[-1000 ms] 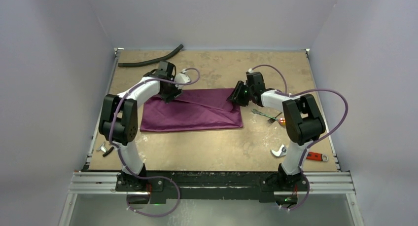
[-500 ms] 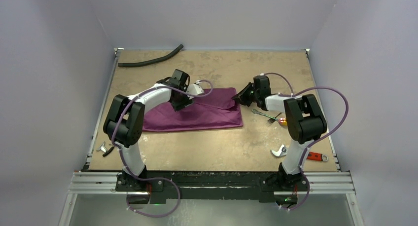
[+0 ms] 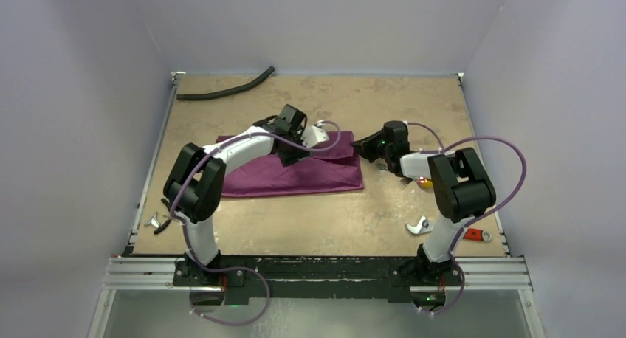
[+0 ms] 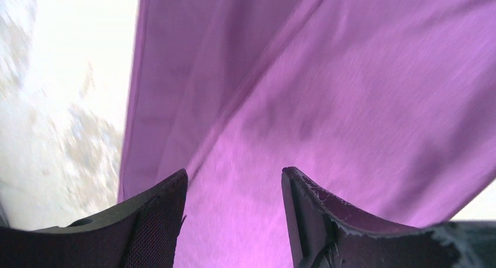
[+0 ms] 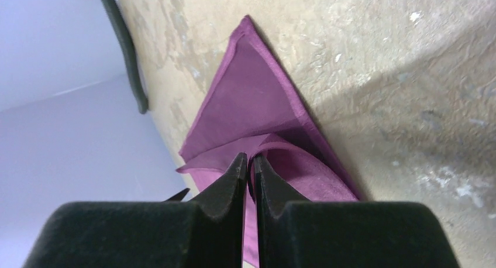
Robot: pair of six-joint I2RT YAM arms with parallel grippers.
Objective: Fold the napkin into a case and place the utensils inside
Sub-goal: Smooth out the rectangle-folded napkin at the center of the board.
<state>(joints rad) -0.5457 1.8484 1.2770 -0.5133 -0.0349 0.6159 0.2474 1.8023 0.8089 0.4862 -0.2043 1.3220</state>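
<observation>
Napkin: thin, slightly shiny plum-purple cloth napkin (image 3: pixel 310 177), lying flat mid-table as a wide band, doubled over with a diagonal crease across it; not yet a small case.
Folded layer's edge at the right side of the napkin: raised into a small loop of hem, pinched from above.
Right gripper: black two-finger right gripper (image 5: pixel 248 160), closed almost fully on that fold of cloth edge.
Left gripper: black left gripper (image 4: pixel 234 174), poised over the napkin's upper middle, parted about halfway, holding nothing; touching the cloth or just above it, impossible to tell.
Utensils: a gold glint of the spoon bowl (image 3: pixel 422 181), on the table just right of the napkin, tucked beside the right forearm; fork tines showing beside it.
Table: mottled tan table (image 3: pixel 332 220), carrying everything.
Step in hand: judged to be the folding stage, with one edge gripped ready for another fold.
Next move: probably lifting the pinched edge low and drawing it leftward over the cloth, keeping edges aligned; slippery fabric, so likely to need pinning by the left gripper.
Bystanders: long black rubber hose (image 3: pixel 225 91) at the far left; red-handled tool with silver jaws (image 3: pixel 472 235) at the near right.
</observation>
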